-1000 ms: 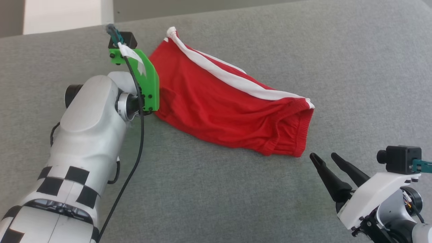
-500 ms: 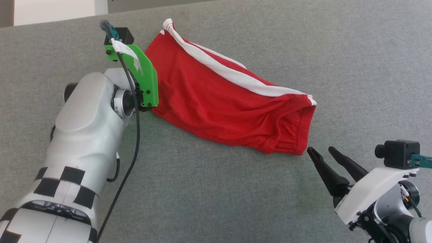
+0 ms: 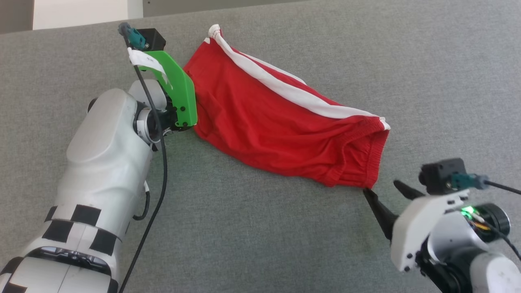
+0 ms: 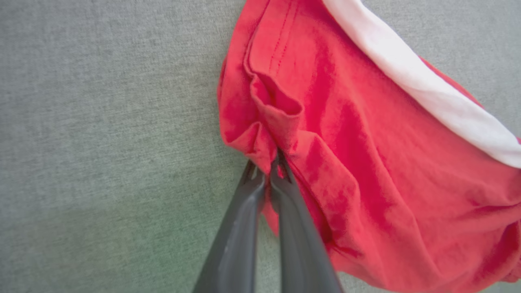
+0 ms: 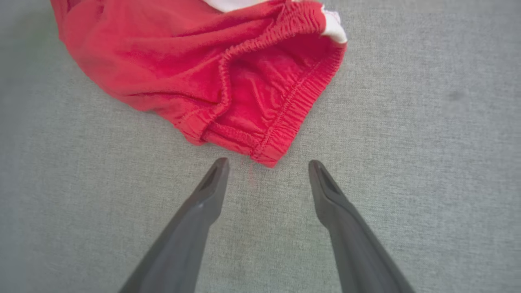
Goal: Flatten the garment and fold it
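The bright red garment (image 3: 281,126) lies rumpled on the grey surface, its white stripe (image 3: 285,87) running along the far edge. In the left wrist view my left gripper (image 4: 272,171) is shut on a bunched fold at the garment's (image 4: 366,142) left edge. In the head view a green wrist mount (image 3: 181,93) hides those fingers. My right gripper (image 3: 380,188) is open, its fingertips just short of the elastic waistband corner (image 5: 268,154) of the garment (image 5: 183,69). That corner sits between and just ahead of the right gripper's (image 5: 268,164) tips, apart from them.
Grey felt-like table surface (image 3: 252,228) spreads all round the garment. A pale wall strip (image 3: 81,12) shows beyond the table's far left edge. My left forearm (image 3: 106,154) lies across the lower left, with a black cable (image 3: 163,171) hanging beside it.
My right gripper has moved forward to the waistband corner and its wrist has turned. The left gripper has closed on the garment's left edge. The head camera has shifted a little.
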Tool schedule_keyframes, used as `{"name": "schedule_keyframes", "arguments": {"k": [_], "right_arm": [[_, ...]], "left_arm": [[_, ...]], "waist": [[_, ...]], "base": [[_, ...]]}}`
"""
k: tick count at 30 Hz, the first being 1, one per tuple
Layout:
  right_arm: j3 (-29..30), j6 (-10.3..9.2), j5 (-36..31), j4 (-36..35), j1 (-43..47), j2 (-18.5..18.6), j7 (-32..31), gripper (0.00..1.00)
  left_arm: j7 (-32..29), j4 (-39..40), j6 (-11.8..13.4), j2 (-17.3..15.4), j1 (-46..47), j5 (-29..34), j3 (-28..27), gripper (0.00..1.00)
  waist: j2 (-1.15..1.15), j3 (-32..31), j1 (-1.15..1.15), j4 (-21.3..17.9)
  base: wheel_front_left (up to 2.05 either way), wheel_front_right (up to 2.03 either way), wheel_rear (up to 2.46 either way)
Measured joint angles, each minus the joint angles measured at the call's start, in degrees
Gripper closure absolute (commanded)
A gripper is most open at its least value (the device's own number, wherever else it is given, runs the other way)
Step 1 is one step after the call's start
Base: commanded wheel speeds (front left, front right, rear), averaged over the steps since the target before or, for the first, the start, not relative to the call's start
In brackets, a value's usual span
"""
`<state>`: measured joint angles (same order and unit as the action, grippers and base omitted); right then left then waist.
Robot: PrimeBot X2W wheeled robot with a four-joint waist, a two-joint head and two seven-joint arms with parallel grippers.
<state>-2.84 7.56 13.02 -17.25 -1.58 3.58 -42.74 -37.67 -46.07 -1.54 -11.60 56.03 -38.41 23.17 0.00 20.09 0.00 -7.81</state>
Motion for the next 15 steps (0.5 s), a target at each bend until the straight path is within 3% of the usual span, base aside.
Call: {"name": "schedule_keyframes", "arguments": {"k": [7, 11, 15], "right_arm": [[-2.8, 0.00, -6.9, 6.4, -7.0, -0.5, -0.2, 0.00], [-4.2, 0.00, -7.8, 13.3, -9.6, -0.5, -0.1, 0.00], [-5.6, -0.02, -7.5, 15.9, -10.9, -0.4, 0.0, 0.00]], "left_arm": [[-0.3, 1.3, 0.0, -0.5, 0.1, 0.0, 0.1, 1.00], [-0.4, 2.2, 0.0, -0.5, 0.1, -0.1, 0.3, 1.00], [-0.4, 2.7, 0.0, -0.5, 0.1, -0.4, 0.4, 1.00]], "waist": [[0.00, 1.4, 0.00, 0.2], [0.00, 2.2, 0.00, 0.7], [0.00, 2.6, 0.00, 1.3]], "base": [[0.00, 0.00, 0.00], [0.00, 0.00, 0.00], [0.00, 0.00, 0.00]]}}
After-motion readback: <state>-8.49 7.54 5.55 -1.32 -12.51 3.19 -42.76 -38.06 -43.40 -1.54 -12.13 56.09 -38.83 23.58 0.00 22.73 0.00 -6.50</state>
